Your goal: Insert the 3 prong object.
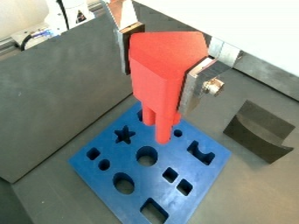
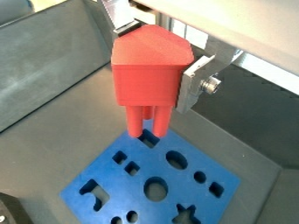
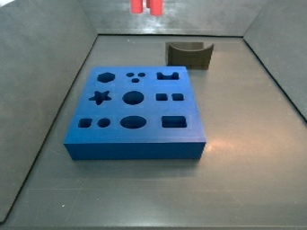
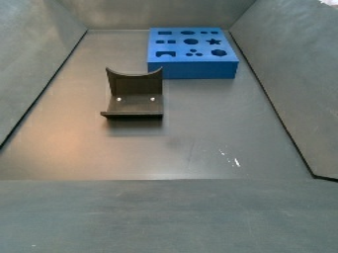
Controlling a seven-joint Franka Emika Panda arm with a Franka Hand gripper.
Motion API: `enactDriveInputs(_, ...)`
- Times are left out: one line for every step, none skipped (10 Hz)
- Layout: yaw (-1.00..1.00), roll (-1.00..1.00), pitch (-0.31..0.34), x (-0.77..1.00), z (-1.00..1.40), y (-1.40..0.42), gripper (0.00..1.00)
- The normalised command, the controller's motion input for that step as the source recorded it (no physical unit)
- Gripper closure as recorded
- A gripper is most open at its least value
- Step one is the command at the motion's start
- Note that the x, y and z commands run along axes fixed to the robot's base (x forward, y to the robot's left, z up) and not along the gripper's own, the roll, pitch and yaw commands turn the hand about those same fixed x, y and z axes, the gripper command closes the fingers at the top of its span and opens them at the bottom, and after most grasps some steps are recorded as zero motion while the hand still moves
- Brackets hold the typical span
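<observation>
My gripper (image 1: 165, 63) is shut on the 3 prong object (image 1: 162, 98), a bright-red piece with a wide head and parallel prongs pointing down. The silver fingers (image 1: 198, 84) clamp its head from both sides, as both wrist views show (image 2: 147, 77). It hangs high above the floor, apart from the blue block (image 1: 149, 168), which has several shaped holes. In a side view only the red prongs (image 3: 146, 6) show at the upper edge, beyond the blue block (image 3: 135, 112); the gripper itself is out of that frame.
A dark grey curved block (image 3: 188, 54) stands on the floor beyond the blue block, and nearer the camera in a side view (image 4: 132, 96). Sloped grey walls enclose the floor on all sides. The blue block (image 4: 192, 51) lies near the far wall there.
</observation>
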Motion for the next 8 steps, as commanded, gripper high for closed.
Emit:
enactDriveInputs(-0.26,0.0,0.0,-0.21,-0.53,0.73,1.0)
enactDriveInputs(-0.02,0.0,0.0,-0.3,-0.49,0.94,1.0)
enactDriveInputs(0.0,0.0,0.0,-0.32,-0.49,0.98,1.0)
enactDriveInputs(0.0,-0.05,0.0,-0.34,-0.59,0.91,1.0)
enactDriveInputs(0.0,-0.13,0.0,-0.35,-0.69,0.85,1.0)
enactDriveInputs(-0.05,-0.16,0.0,-0.33,-0.72,0.8,1.0)
enactDriveInputs(-0.63,-0.14,0.0,-0.03,-0.57,0.25,1.0)
enactDriveInputs(-1.0,-0.05,-0.08,0.0,-0.46,0.0,1.0)
